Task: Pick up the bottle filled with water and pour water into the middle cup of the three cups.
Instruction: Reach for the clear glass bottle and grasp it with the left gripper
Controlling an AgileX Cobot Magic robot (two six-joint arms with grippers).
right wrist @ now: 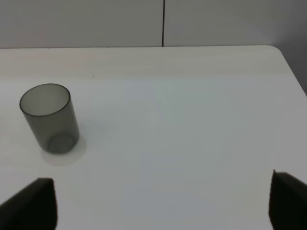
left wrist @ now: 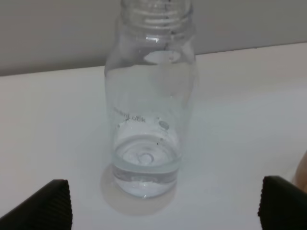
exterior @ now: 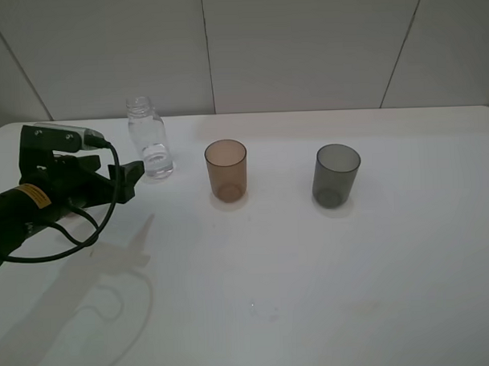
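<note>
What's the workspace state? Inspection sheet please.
Surface: white table, a few faint specks near the front.
Job's things: bottle upright, capless, little water at its bottom; middle cup upright, looks empty; grey cup upright; third cup not in view.
Clutter: nothing seen.
Grippers: left gripper open, just short of the bottle; right gripper open, holding nothing.
Cables: black cable looping off the left arm.
Surroundings: white panelled wall.

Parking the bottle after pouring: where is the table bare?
Bare: the table in front of the amber cup and grey cup, between them, and right of the grey cup. Crowded: the bottle, left gripper beside it.
</note>
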